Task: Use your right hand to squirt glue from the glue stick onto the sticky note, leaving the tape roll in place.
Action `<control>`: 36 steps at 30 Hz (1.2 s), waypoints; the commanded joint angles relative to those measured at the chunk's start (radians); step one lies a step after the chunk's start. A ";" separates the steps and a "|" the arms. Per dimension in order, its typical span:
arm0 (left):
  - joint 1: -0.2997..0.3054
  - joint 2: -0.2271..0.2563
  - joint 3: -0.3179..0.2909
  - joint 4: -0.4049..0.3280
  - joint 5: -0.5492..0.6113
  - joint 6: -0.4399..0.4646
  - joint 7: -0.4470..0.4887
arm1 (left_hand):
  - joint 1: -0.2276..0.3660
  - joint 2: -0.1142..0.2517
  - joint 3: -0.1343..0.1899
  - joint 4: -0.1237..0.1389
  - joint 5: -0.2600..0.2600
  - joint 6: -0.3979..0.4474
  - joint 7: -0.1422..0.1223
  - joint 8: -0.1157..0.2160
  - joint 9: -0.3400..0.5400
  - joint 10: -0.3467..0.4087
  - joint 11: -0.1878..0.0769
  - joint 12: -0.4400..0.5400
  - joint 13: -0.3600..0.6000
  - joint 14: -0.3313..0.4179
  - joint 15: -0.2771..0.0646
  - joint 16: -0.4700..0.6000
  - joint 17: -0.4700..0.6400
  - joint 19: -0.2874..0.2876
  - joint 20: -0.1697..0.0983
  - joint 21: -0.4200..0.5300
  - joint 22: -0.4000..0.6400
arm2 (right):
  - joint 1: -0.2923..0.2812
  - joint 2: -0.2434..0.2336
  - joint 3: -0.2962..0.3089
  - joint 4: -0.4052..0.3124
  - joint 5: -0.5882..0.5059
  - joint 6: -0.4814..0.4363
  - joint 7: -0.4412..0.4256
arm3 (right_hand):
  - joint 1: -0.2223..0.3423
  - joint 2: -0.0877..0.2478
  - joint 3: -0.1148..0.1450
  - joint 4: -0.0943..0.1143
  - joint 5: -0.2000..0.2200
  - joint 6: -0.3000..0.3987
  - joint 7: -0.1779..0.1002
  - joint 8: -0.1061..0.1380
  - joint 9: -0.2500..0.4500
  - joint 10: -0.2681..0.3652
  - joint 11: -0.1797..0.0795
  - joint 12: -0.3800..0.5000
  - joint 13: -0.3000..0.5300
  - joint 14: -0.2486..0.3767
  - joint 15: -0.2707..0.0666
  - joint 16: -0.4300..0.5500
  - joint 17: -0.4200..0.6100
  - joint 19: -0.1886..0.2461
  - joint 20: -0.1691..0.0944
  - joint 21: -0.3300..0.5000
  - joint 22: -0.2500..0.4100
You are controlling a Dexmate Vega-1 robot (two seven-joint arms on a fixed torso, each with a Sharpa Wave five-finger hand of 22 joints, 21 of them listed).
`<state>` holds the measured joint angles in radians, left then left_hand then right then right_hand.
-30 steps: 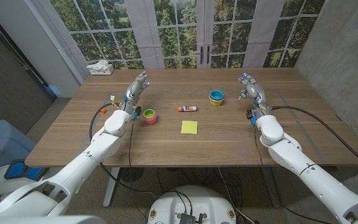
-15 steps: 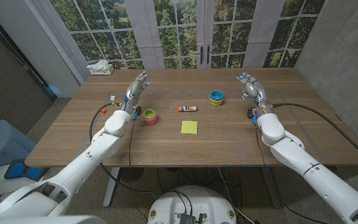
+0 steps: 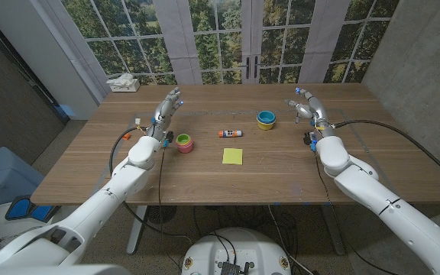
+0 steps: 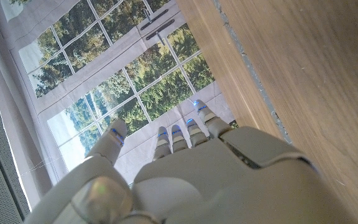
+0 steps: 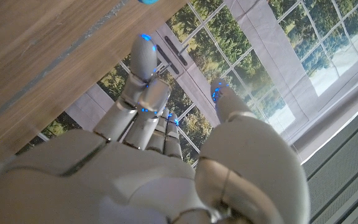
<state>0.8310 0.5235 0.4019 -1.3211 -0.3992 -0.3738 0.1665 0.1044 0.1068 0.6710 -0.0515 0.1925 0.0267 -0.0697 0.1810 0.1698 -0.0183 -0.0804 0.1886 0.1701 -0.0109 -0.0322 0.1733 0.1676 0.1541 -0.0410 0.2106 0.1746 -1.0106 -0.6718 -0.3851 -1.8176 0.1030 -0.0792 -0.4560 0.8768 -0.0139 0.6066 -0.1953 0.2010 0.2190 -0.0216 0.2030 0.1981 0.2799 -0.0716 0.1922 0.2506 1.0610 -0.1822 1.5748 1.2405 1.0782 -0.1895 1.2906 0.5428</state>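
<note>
In the head view an orange and white glue stick [image 3: 231, 133] lies on its side at the middle of the wooden table [image 3: 281, 172]. A yellow sticky note [image 3: 233, 156] lies flat just in front of it. A blue and yellow tape roll [image 3: 266, 119] sits behind and to the right of the glue stick. My right hand [image 3: 308, 108] is raised to the right of the tape roll, fingers apart, holding nothing; the right wrist view shows the right hand [image 5: 160, 155] with spread fingers. My left hand [image 3: 168, 106] stands open at the left, and my left hand [image 4: 185, 174] is empty.
A pink and green stack of cups sits near my left arm, left of the sticky note. A white tissue box [image 3: 123, 84] rests at the table's far left corner. Windows stand behind the table.
My right hand has shifted slightly and turned a little over the second. The left hand and the objects have stayed put.
</note>
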 commanded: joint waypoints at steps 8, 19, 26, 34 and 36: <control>0.015 0.004 -0.010 -0.007 -0.003 -0.011 0.006 | -0.009 0.027 0.005 -0.002 0.002 -0.005 0.006 -0.002 0.002 -0.006 -0.002 -0.001 0.005 -0.009 -0.050 -0.001 0.002 0.008 -0.025 -0.004 0.002 | 0.037 -0.069 -0.074 -0.169 -0.154 -0.256 0.018 | 0.062 -0.016 -0.010 0.018 -0.003 0.042 0.009 0.019 0.006 0.040 -0.001 0.025 0.005 0.014 -0.027 0.003 -0.002 -0.009 -0.023 0.017 -0.019; 0.025 0.004 -0.015 -0.015 -0.005 -0.015 0.010 | -0.011 0.028 0.005 -0.004 0.001 -0.004 0.007 -0.001 0.001 -0.006 -0.002 -0.001 0.005 -0.011 -0.050 0.000 0.002 0.008 -0.025 -0.005 0.002 | 0.076 -0.096 -0.102 -0.223 -0.174 -0.344 0.094 | 0.066 -0.022 -0.026 0.023 -0.014 0.065 0.000 0.028 0.007 0.065 -0.004 0.032 0.008 0.018 -0.027 0.000 -0.002 -0.009 -0.024 0.022 -0.033; 0.030 0.005 -0.016 -0.020 -0.002 -0.018 0.014 | -0.012 0.028 0.005 -0.005 0.001 -0.004 0.007 -0.001 0.001 -0.006 -0.002 -0.001 0.005 -0.010 -0.049 0.001 0.002 0.008 -0.025 -0.005 0.002 | 0.105 -0.108 -0.135 -0.239 -0.210 -0.363 0.125 | 0.075 -0.020 -0.029 0.023 -0.015 0.077 -0.003 0.033 0.008 0.079 -0.005 0.036 0.010 0.019 -0.027 -0.001 -0.001 -0.012 -0.024 0.026 -0.035; 0.039 0.007 -0.020 -0.029 0.001 -0.023 0.021 | -0.013 0.027 0.005 -0.007 0.001 -0.003 0.009 -0.001 0.001 -0.007 -0.001 -0.001 0.005 -0.011 -0.050 0.001 0.002 0.009 -0.024 -0.006 0.002 | 0.129 -0.112 -0.152 -0.271 -0.217 -0.410 0.169 | 0.082 -0.015 -0.030 0.025 -0.015 0.086 -0.006 0.036 0.009 0.086 -0.007 0.038 0.012 0.019 -0.027 -0.002 -0.001 -0.013 -0.024 0.029 -0.039; 0.040 0.006 -0.021 -0.029 0.000 -0.025 0.022 | -0.013 0.027 0.005 -0.007 0.001 -0.003 0.009 -0.001 0.001 -0.007 0.000 -0.001 0.005 -0.012 -0.049 0.001 0.002 0.009 -0.024 -0.006 0.002 | 0.134 -0.114 -0.158 -0.277 -0.224 -0.420 0.176 | 0.086 -0.011 -0.030 0.026 -0.014 0.091 -0.006 0.038 0.010 0.091 -0.008 0.039 0.013 0.020 -0.027 -0.002 -0.001 -0.012 -0.024 0.033 -0.037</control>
<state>0.8608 0.5287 0.3859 -1.3416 -0.4019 -0.3925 0.1813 0.1017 0.1095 0.6736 -0.0541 0.1931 0.0213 -0.0642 0.1810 0.1697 -0.0208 -0.0778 0.1888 0.1700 -0.0182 -0.0324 0.1734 0.1677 0.1541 -0.0410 0.2067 0.1745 -0.9082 -0.7740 -0.5136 -2.0566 -0.0922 -0.4401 -0.3316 0.9518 -0.0326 0.5788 -0.1687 0.1886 0.2984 -0.0251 0.2302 0.2024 0.3573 -0.0801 0.2235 0.2581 1.0722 -0.1857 1.5749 1.2358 1.0694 -0.1874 1.3167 0.5050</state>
